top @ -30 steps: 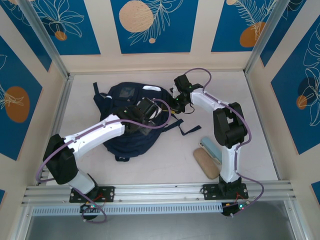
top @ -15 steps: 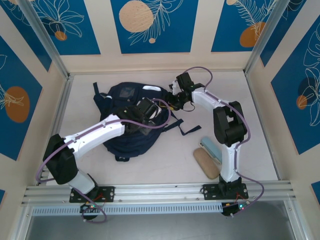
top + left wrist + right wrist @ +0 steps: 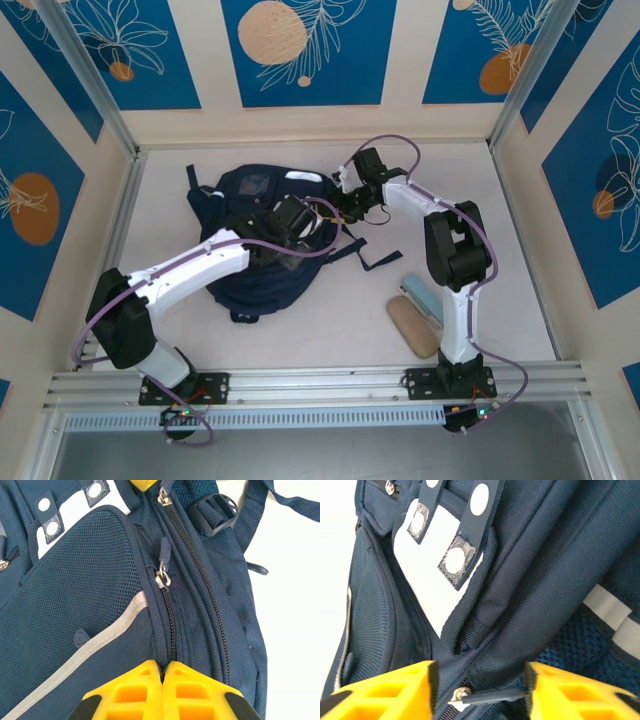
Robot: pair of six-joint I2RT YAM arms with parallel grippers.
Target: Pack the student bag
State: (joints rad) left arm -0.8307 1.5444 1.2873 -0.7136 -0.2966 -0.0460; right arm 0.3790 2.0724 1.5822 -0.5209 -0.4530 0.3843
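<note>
The student bag [image 3: 250, 270], navy with white trim, lies flat on the table at mid-left. My left gripper [image 3: 291, 222] rests on its top. In the left wrist view its yellow fingertips [image 3: 165, 669] are pressed together, and a ridge of bag fabric [image 3: 90, 580] beside a zip runs in between them. A metal zip slider with a dark tab [image 3: 162, 575] lies further along that zip. My right gripper [image 3: 347, 205] is at the bag's right edge. Its jaws [image 3: 480, 690] stand apart, and a zip pull tab [image 3: 492, 695] lies between them, reaching the right finger [image 3: 545, 690]. A white patch [image 3: 432, 582] shows above.
A tan pouch [image 3: 412, 325] and a pale blue flat item [image 3: 423, 299] lie on the table at the right, near the right arm's base. A loose dark strap [image 3: 377, 259] trails off the bag's right side. Framed walls close in the back and both sides.
The right gripper has shifted slightly left, closer over the bag's edge. The left arm and the bag have stayed put.
</note>
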